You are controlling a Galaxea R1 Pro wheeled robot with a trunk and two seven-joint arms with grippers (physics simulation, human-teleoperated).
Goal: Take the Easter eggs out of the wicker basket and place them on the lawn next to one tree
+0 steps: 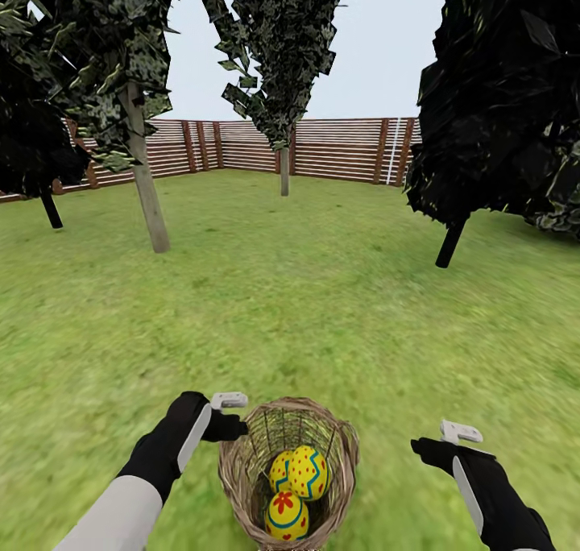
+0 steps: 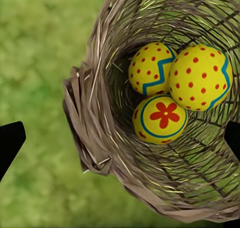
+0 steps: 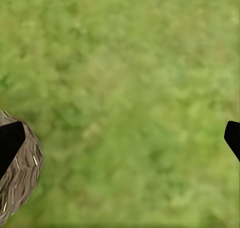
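Wicker basket sits on the lawn between the two hands, all three eggs inside, touching one another; the flower-marked egg lies nearest the robot. Left hand hangs just beside the basket rim on its left, fingers spread wide and released, looking down into the basket over the eggs; right hand is further off on the right over bare grass, also spread and holding nothing. Grey-trunked tree stands well ahead to the left, fence behind it.
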